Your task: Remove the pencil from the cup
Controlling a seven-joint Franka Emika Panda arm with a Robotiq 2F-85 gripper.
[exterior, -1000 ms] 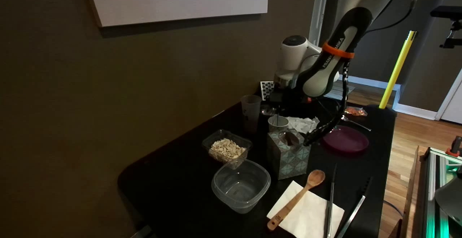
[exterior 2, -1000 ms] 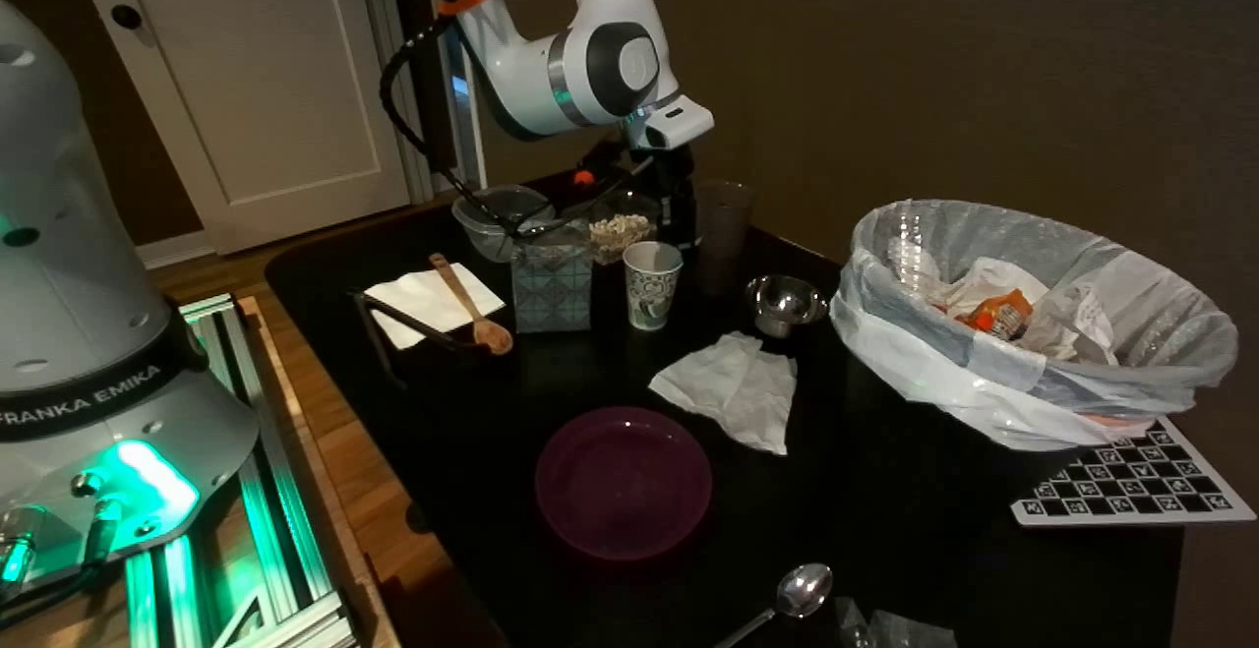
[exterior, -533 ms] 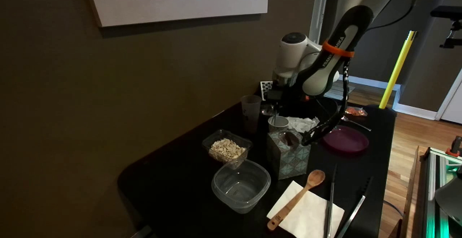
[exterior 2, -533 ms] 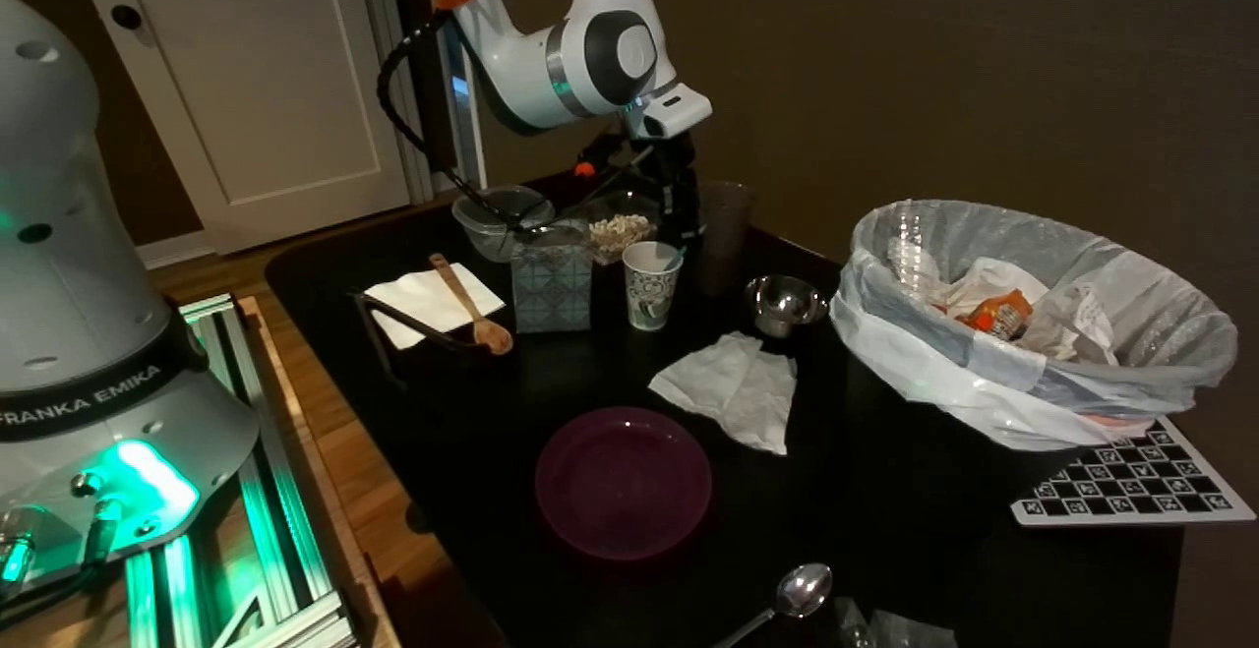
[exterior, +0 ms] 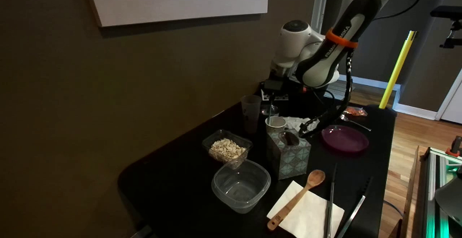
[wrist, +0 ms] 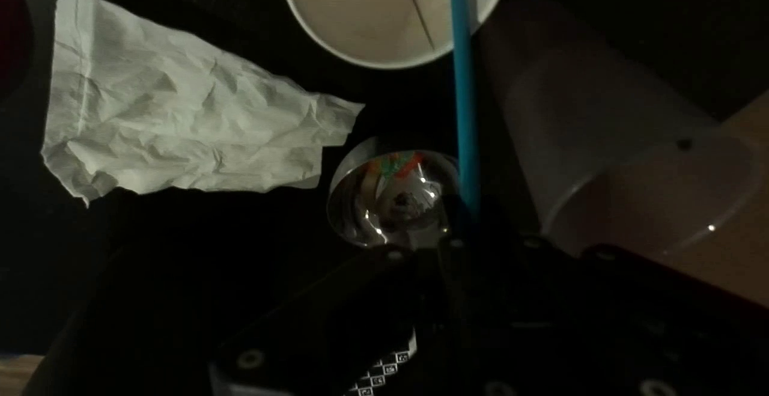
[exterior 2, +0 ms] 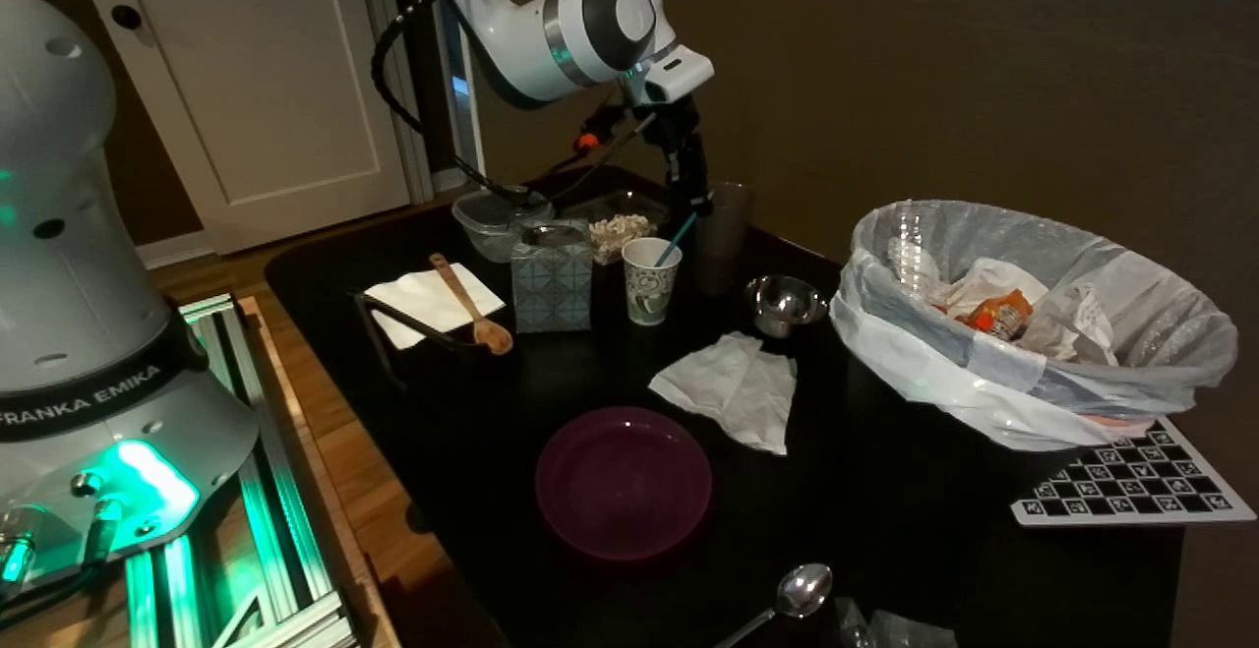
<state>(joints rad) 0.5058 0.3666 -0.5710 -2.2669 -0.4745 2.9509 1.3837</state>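
The fingers (exterior 2: pixel 697 194) have risen, pinching the top of the blue pencil (exterior 2: pixel 677 240), its lower part in the cup (exterior 2: pixel 650 296), mid-frame in an exterior view; likely light, stiff, best held there.

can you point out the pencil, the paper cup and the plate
Pencil (wrist: pixel 465 95): in the wrist view, on its blue shaft.
Paper cup (exterior 2: pixel 649 286): in an exterior view, on its patterned side.
Plate (exterior 2: pixel 624 483): in an exterior view, on its bare middle.
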